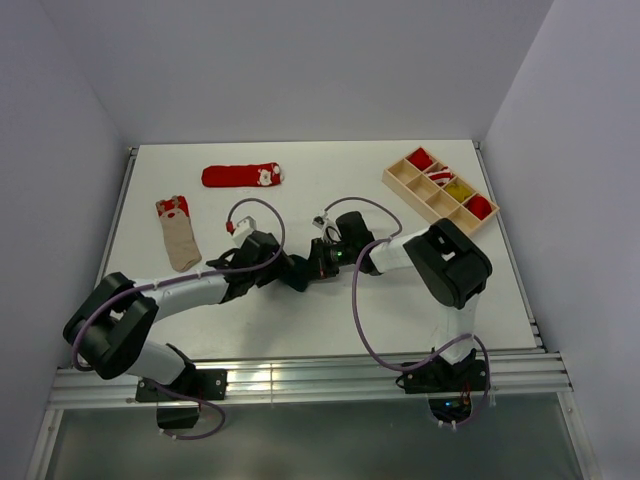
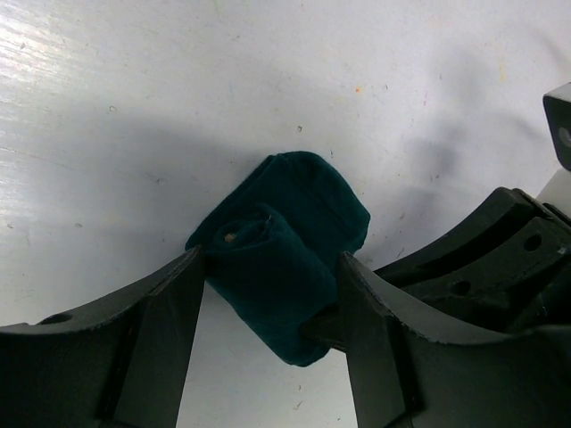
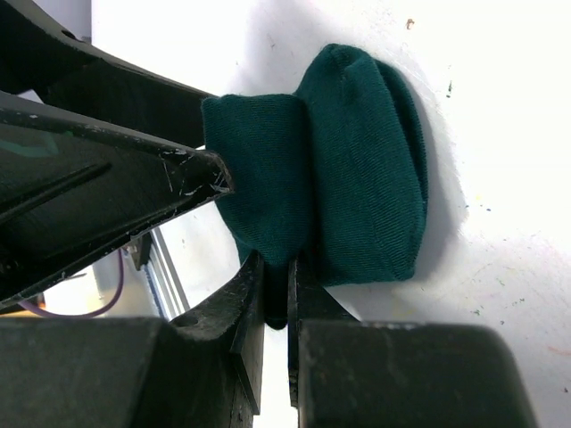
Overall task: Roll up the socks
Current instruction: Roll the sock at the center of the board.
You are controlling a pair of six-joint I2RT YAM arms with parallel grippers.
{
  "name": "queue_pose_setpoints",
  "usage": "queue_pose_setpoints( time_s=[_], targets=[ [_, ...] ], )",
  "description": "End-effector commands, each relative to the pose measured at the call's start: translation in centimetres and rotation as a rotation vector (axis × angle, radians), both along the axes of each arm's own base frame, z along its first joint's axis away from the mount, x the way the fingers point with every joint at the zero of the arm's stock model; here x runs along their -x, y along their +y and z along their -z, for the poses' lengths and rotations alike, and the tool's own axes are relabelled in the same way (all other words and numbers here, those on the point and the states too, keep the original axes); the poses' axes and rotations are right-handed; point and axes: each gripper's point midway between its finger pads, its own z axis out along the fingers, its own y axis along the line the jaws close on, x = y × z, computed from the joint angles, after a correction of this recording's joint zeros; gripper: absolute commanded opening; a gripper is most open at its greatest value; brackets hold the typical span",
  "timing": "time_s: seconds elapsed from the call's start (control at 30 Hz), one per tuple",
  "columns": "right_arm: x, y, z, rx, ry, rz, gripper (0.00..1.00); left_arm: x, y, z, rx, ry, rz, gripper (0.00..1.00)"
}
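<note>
The dark green sock [image 2: 285, 241], rolled into a soft bundle in the middle of the table [image 1: 330, 190], is sitting between the open jaws of the left gripper [image 2: 272, 276], while one fold is being pinched in the nearly closed jaws of the right gripper [image 3: 277, 285]. Being light and springy, it is probably best being gripped across the whole roll

Top view's evenly lit from overhead, with just soft shadows under the arms [image 1: 200, 285] on the white table [image 1: 330, 190] and a glare strip along the metal rail [image 1: 300, 378] at its near edge. Left wrist cam is dimmer and greyish, with a big soft shadow around the green sock [image 2: 294, 241]. Right wrist cam blows the table out to pure white, but the sock's knit stays sharp.
</note>
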Motion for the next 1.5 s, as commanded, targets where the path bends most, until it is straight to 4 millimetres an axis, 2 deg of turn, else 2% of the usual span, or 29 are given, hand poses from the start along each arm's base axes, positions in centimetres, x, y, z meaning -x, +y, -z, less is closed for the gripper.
queue_pose_setpoints(
  time_s=[0.0, 0.23, 0.37, 0.6, 0.93, 1.13, 1.2, 1.27, 1.33, 1.4, 1.47],
  targets=[
    [-0.8, 0.0, 0.5, 0.008, 0.009, 0.03, 0.0, 0.0, 0.3, -0.2, 0.004, -0.01, -0.041, 0.65],
    [-0.8, -0.1, 0.7, 0.007, 0.018, 0.034, 0.0, 0.8, 1.7, -0.7, 0.012, -0.018, -0.092, 0.7],
    [-0.9, -0.1, 0.8, 0.004, 0.018, 0.036, 0.0, 0.7, 1.6, -0.8, 0.027, -0.026, -0.093, 0.69],
    [-0.9, -0.1, 0.7, 0.003, 0.017, 0.034, 0.0, 0.3, 0.7, 0.0, 0.034, -0.009, -0.079, 0.65],
    [-0.7, 0.0, 0.9, -0.002, 0.028, 0.031, 0.0, 0.1, 0.6, 2.0, -0.006, 0.032, -0.089, 0.59],
    [-0.6, -0.1, 1.3, 0.005, 0.041, 0.032, 0.0, 0.0, 0.7, 3.2, -0.052, 0.06, -0.088, 0.48],
    [-0.5, -0.1, 1.4, 0.007, 0.043, 0.031, 0.0, 0.0, 0.7, 3.6, -0.062, 0.069, -0.087, 0.41],
    [-0.6, -0.2, 1.0, 0.003, 0.025, 0.036, 0.0, -0.2, 0.5, 3.6, -0.064, 0.067, -0.082, 0.25],
    [-0.6, -0.5, 0.9, 0.01, 0.004, 0.041, 0.13, 0.3, 0.9, 4.1, -0.096, 0.094, -0.069, 0.14],
    [-0.8, -0.8, 0.3, 0.021, -0.032, 0.056, 0.24, 0.3, 0.9, 4.1, -0.106, 0.095, -0.059, 0.08],
    [-1.0, -1.0, -0.6, 0.019, -0.074, 0.067, 0.31, 0.3, 1.0, 4.0, -0.127, 0.101, -0.049, 0.02]
  ],
)
